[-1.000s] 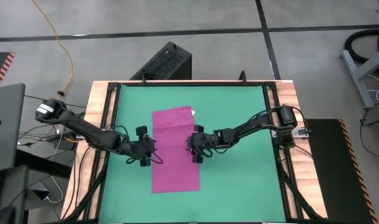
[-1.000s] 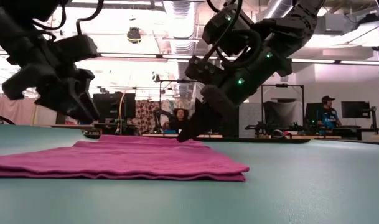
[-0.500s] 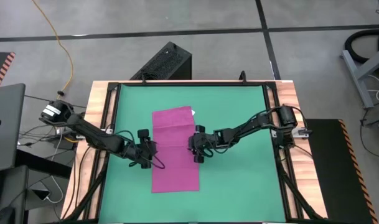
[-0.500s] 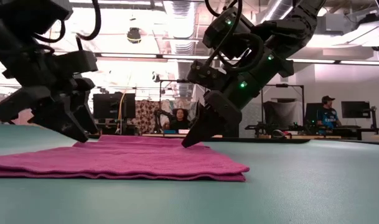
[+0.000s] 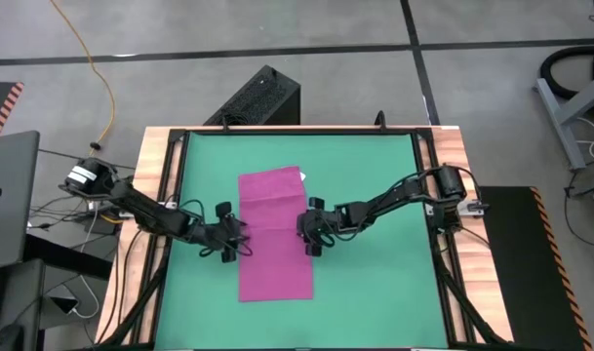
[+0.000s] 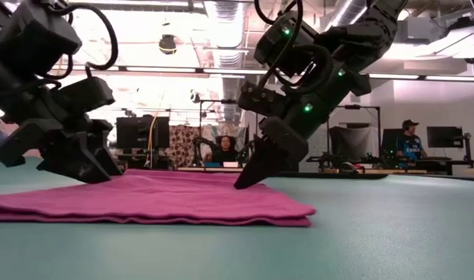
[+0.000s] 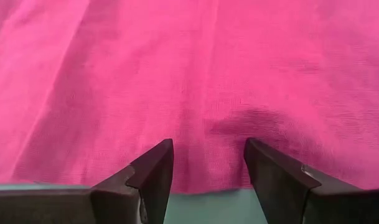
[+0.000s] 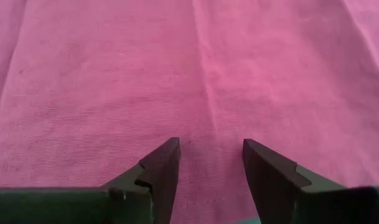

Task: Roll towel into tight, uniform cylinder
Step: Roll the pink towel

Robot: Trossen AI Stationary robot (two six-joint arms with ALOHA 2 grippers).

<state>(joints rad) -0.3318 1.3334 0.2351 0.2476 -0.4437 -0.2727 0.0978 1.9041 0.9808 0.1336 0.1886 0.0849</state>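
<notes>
**Mia:** High view first. What was the biggest thing you saw?

**Ben:** The counter (image 5: 158, 146). It had a wood edge, and a big green mat (image 5: 365, 185) covered most of it.

**Mia:** And where was the towel?

**Ben:** The towel (image 5: 273, 234) was lying flat on the mat, a bit to the left of the middle. It was a long pink strip with a tiny white tag (image 5: 301, 176) at the far end. It was not rolled at all.

**Mia:** What about the arms?

**Ben:** The left hand (image 5: 240, 243) was down at the towel's left long side. Its two fingers were spread apart, with the pink edge right in front of them. They were not pinching anything.

**Mia:** And the other one?

**Ben:** The right hand (image 5: 304, 234) was at the towel's right long side, tips low over the cloth. Its fingers were spread too, holding nothing.

**Mia:** So what could go wrong?

**Ben:** I think a hand could grab only the top layer, because the towel looked folded. Then it would peel open and not roll. One hand could also pull harder than the other. That would make the roll crooked, fat at one end. And if the fingers pushed down too hard, the cloth might just bunch up.
</notes>
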